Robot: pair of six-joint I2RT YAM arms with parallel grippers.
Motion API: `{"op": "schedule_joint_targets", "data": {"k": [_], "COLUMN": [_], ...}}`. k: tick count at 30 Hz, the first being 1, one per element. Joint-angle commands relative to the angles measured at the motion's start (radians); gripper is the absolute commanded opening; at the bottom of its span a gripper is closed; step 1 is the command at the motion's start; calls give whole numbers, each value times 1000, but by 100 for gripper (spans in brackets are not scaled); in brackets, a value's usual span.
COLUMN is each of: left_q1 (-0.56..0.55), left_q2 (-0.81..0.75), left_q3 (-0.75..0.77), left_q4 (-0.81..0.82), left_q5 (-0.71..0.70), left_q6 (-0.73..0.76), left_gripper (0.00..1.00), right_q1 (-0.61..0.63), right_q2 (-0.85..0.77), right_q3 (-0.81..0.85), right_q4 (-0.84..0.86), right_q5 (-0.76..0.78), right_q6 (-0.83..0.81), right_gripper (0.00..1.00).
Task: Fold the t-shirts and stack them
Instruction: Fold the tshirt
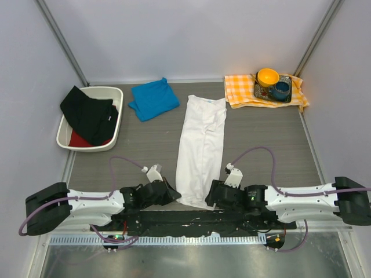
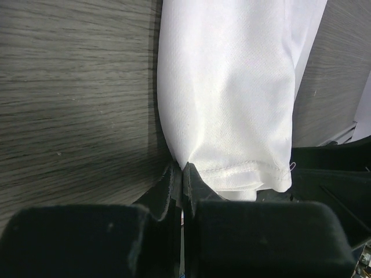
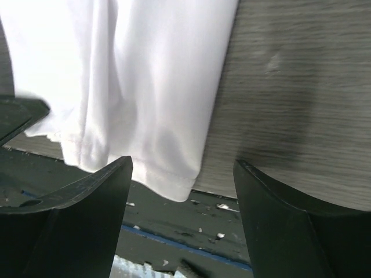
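The white t-shirt (image 1: pixel 201 145) lies folded into a long narrow strip down the middle of the table, its hem at the near edge. My left gripper (image 1: pixel 172 194) is shut on the hem's left corner (image 2: pixel 184 163); the shirt (image 2: pixel 232 98) stretches away from its jaws. My right gripper (image 1: pixel 212 196) is open beside the hem's right corner, and that corner (image 3: pixel 174 188) lies between its fingers (image 3: pixel 87 202) without touching them. The blue t-shirt (image 1: pixel 153 99) lies as a small folded square at the back, left of the white one.
A white bin (image 1: pixel 113 94) with black and red clothes stands at the back left. An orange-and-white checked cloth (image 1: pixel 239 90) at the back right carries a tray with an orange bowl (image 1: pixel 268 76) and a blue cup (image 1: pixel 282 89). A black mat (image 1: pixel 174 223) runs along the near edge.
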Motion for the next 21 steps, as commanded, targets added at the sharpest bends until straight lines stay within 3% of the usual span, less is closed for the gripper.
{"op": "schedule_joint_targets", "data": {"k": [1, 7, 12, 21], "left_q1": [-4, -4, -4, -4], "left_q2": [58, 74, 61, 38], "left_q3": [-10, 1, 4, 1], "left_q4": [-82, -75, -88, -108], "left_q5": [-28, -28, -29, -25], "left_q6": [12, 18, 21, 23], "left_gripper": [0, 0, 0, 0], "right_q1": [61, 104, 114, 114], "right_q2": [44, 56, 51, -8], "right_q3": [-4, -12, -21, -39], "right_q4": [13, 11, 2, -113], "right_q5": [-5, 11, 20, 114], "right_q6": [79, 127, 153, 220], "right_gripper": [77, 72, 57, 55]}}
